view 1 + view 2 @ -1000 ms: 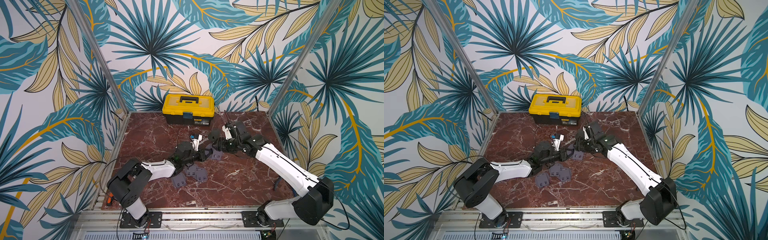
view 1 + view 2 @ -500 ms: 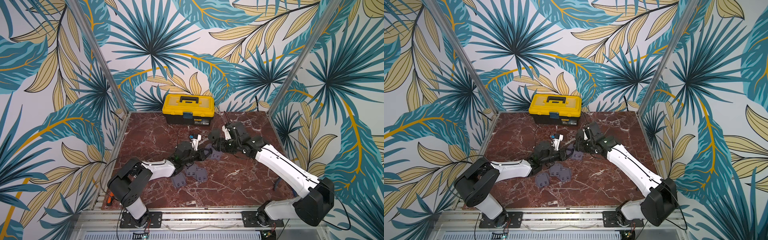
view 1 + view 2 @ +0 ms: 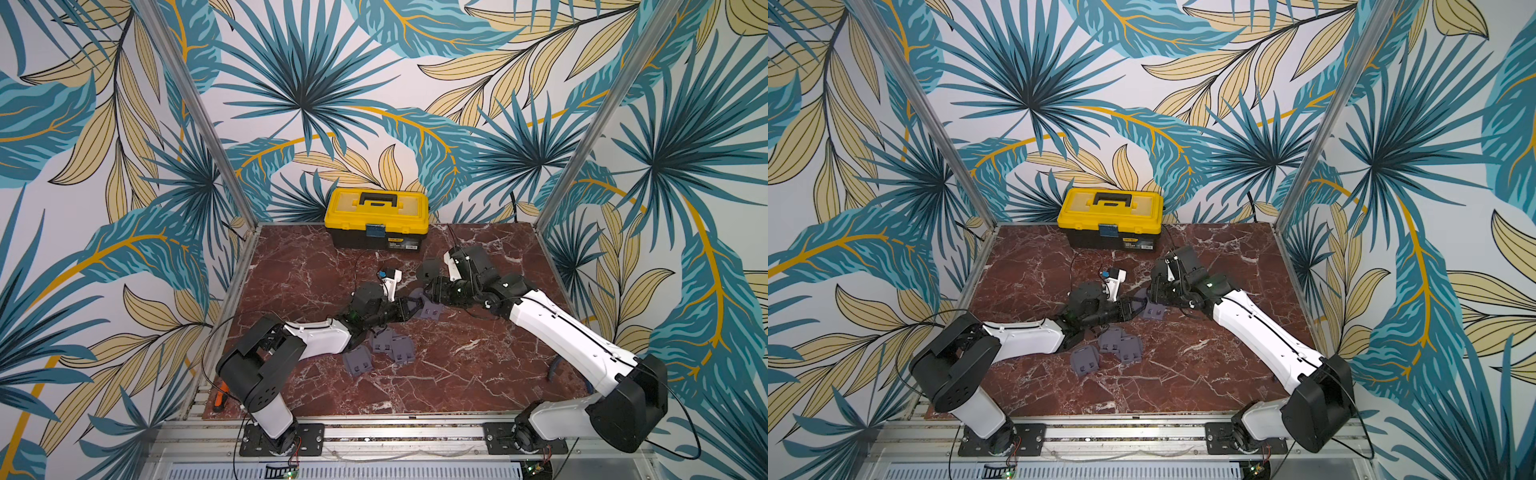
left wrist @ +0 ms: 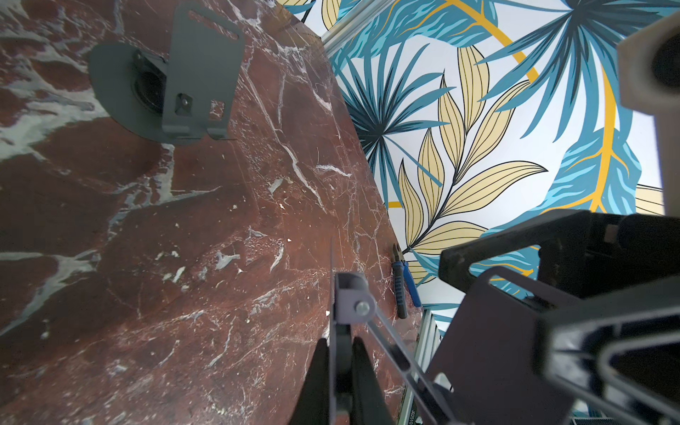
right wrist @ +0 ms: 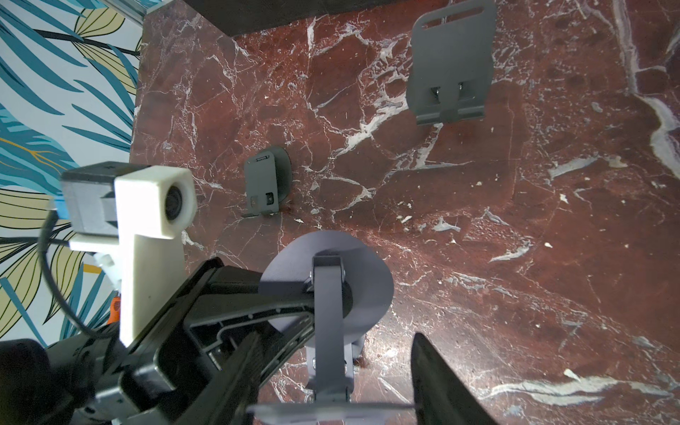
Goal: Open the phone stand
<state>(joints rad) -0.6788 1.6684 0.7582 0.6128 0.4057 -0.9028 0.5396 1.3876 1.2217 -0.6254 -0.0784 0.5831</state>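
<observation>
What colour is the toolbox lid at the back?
Yellow, with a black handle; the toolbox lid shows best in a top view.

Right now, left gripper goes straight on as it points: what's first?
Left gripper is shut on the phone stand, so that's first; just beyond, probably the right gripper, depth unclear.

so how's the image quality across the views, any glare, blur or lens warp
Both top views: even light, sharp, no glare on the marble table. Left wrist view: wide lens bows the table edge; the held phone stand is slightly soft. Right wrist view: marble sharp, the stand's nearest plate blurred.
</observation>
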